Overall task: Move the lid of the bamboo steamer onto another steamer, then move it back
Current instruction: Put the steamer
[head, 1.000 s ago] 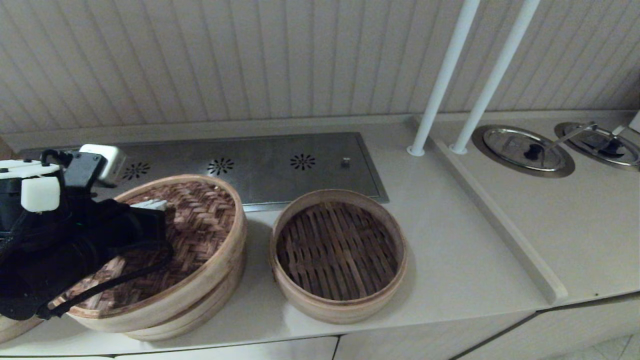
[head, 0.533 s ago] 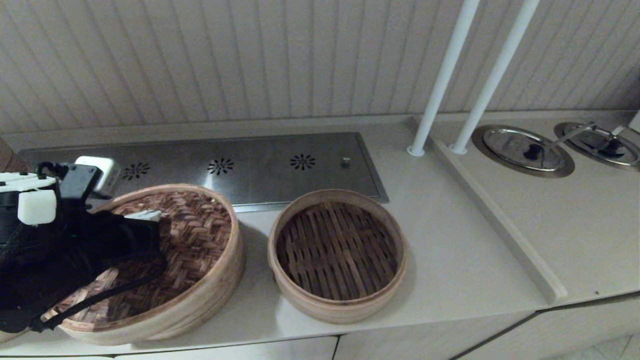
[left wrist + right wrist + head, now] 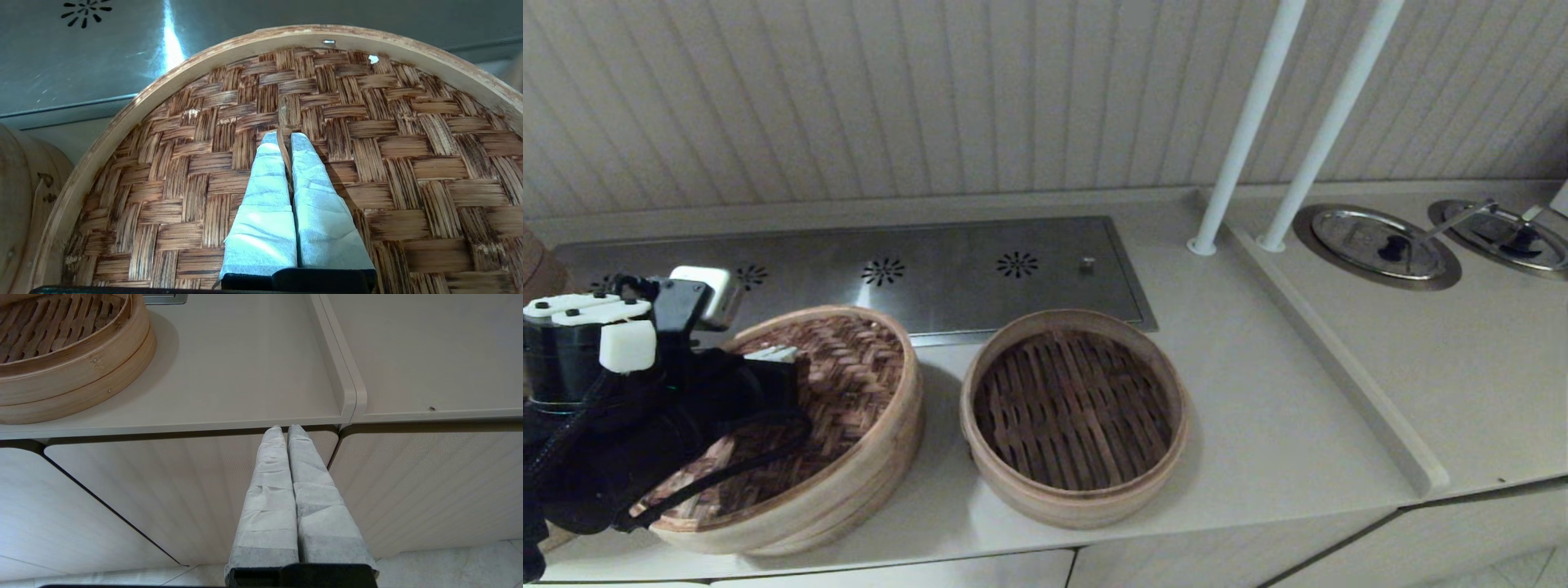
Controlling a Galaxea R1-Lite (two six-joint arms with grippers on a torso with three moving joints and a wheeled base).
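The bamboo steamer lid (image 3: 849, 384), herringbone-woven with a pale rim, lies on top of a steamer at the counter's left front. My left gripper (image 3: 772, 356) is over its middle. In the left wrist view the left gripper (image 3: 285, 136) is shut on the lid's small woven loop (image 3: 286, 126), which shows as a thin strip between the white fingers. Another steamer (image 3: 1076, 412), with a dark slatted floor, stands uncovered just right of the lid and also shows as the slatted basket (image 3: 61, 355). My right gripper (image 3: 284, 428) is shut and empty, parked below the counter edge in front of the cabinet.
A steel panel with vent holes (image 3: 931, 269) runs behind both steamers. Two white poles (image 3: 1241, 139) rise at the back right beside a raised divider (image 3: 1339, 359). Round metal covers (image 3: 1376, 243) lie further right. A bamboo stack (image 3: 16, 196) stands close beside the lid.
The lid was tilted and raised above its steamer one second ago; it has come down and now sits lower and flatter on it. The left arm sank with it, still gripping the loop.
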